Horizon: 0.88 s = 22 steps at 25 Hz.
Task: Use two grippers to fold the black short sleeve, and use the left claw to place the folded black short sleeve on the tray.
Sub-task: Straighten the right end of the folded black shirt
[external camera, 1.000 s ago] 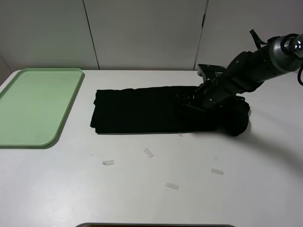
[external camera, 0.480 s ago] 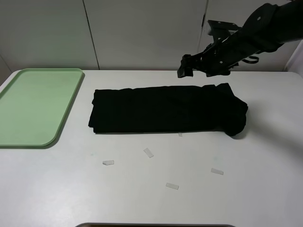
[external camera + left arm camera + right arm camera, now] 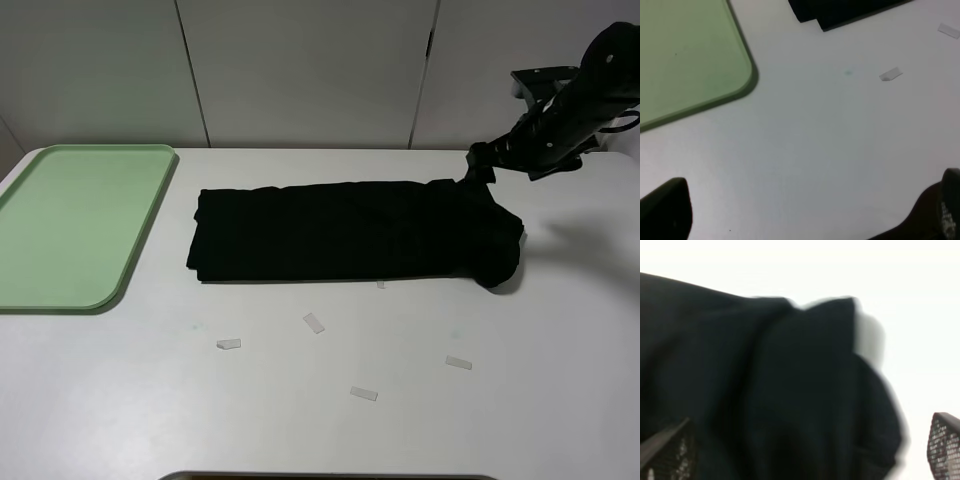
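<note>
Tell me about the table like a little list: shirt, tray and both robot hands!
shirt: black, folded into a long strip on the white table
tray: light green, left of the shirt, nothing on it
right gripper: jaws open, holding nothing, near the shirt's right end
left gripper: jaws open, holding nothing, over bare table near the tray's corner
scraps: small pale bits in front of the shirt

Tray (image 3: 685, 60) corner, short sleeve (image 3: 840, 10) edge, scrap (image 3: 890, 75) on tbl (image 3: 805, 140); gripper (image 3: 802, 210) spread wide.

black short sleeve (image 3: 345, 232) in a long flat strip, near light-green tray (image 3: 75, 225)
</note>
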Motion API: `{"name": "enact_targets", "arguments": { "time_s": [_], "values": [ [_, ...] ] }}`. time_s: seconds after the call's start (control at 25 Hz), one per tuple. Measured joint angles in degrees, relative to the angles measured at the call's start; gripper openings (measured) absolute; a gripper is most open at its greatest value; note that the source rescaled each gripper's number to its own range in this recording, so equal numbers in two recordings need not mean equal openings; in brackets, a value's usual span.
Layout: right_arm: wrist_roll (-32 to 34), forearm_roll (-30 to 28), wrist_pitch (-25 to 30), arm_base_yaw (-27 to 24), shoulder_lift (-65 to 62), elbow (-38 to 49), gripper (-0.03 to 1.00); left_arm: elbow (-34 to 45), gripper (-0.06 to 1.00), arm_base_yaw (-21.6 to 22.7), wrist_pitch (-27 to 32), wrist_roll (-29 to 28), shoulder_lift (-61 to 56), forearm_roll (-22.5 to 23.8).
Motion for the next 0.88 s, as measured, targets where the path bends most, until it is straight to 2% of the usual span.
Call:
{"name": "enact_targets", "arguments": {
  "time_s": [0.4,0.72,0.76,0.88],
  "values": [
    [0.21,-3.86,-0.22,-1.93,6.74,-0.05,1.00,0.00,0.98,0.00,0.00,0.00,0.00,0.00],
    [0.21,-4.30,-0.84,-2.10,10.22,-0.54,1.00,0.00,0.98,0.00,0.00,0.00,0.00,0.00],
    [0.21,-4.30,-0.88,-2.10,10.41,-0.54,0.97,0.00,0.98,0.00,0.00,0.00,0.00,0.00],
    [0.21,-3.98,-0.88,-2.05,10.59,-0.60,0.80,0.00,0.98,0.00,0.00,0.00,0.00,0.00]
  ]
}}
